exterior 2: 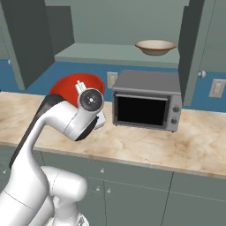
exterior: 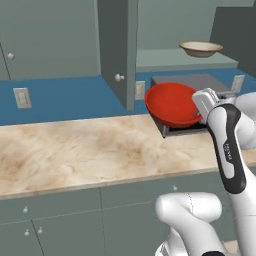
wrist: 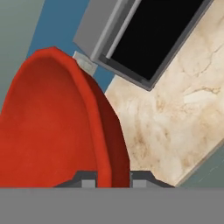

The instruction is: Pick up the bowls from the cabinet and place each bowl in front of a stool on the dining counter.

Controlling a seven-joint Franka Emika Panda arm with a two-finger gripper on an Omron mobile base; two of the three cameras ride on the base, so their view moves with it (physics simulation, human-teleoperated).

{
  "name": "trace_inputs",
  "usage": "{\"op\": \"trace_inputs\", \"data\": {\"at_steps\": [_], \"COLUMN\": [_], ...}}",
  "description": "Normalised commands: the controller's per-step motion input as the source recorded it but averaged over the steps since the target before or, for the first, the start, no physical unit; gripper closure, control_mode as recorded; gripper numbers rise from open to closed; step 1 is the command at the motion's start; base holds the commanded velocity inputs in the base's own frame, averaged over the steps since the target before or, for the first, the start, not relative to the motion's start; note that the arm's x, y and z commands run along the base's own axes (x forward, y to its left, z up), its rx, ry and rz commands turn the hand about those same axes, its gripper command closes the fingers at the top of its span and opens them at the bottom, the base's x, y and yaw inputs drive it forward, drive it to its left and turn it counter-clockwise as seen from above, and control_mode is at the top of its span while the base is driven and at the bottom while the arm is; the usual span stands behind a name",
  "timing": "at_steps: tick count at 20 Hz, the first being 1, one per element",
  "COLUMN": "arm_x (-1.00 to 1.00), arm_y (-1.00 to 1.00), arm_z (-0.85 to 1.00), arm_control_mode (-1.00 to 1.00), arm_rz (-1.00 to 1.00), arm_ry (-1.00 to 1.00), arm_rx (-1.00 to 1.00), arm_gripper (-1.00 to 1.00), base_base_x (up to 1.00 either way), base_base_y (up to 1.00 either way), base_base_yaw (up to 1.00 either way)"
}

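Our claw point(wrist: 113, 183) pinches the red bowl's point(exterior: 172, 104) rim above the surface point(exterior: 75, 150), beside the microwave point(exterior 2: 148, 100), white bowl point(exterior 2: 155, 46) on the cabinet shelf point(exterior 2: 110, 54).

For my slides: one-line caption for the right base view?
Gripper carries the red bowl above the marble worktop; the cream bowl sits on the cabinet shelf.

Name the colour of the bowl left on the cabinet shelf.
Cream-white bowl with tan-brown rim; right base view.

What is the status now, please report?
Tool shut on red bowl rim, bowl held tilted above the worktop. Cream bowl on cabinet shelf. Microwave close beside the red bowl.
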Motion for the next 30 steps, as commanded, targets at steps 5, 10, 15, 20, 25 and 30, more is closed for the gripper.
{"op": "trace_inputs", "data": {"at_steps": [5,10,15,20,25,30], "arm_x": [0.0,0.0,0.0,0.0,0.0,0.0], "arm_y": [0.0,0.0,0.0,0.0,0.0,0.0], "arm_z": [0.0,0.0,0.0,0.0,0.0,0.0], "arm_control_mode": [1.0,1.0,1.0,1.0,1.0,1.0], "arm_rz": [0.0,0.0,0.0,0.0,0.0,0.0], "arm_ry": [0.0,0.0,0.0,0.0,0.0,0.0], "arm_rx": [0.0,0.0,0.0,0.0,0.0,0.0], "arm_gripper": [1.0,1.0,1.0,1.0,1.0,1.0], "base_base_x": [-0.45,-0.4,-0.34,-0.15,-0.04,0.0], "base_base_y": [0.0,0.0,-0.01,-0.01,0.0,0.0], "base_base_yaw": [0.06,0.08,0.14,0.34,0.48,0.54]}}
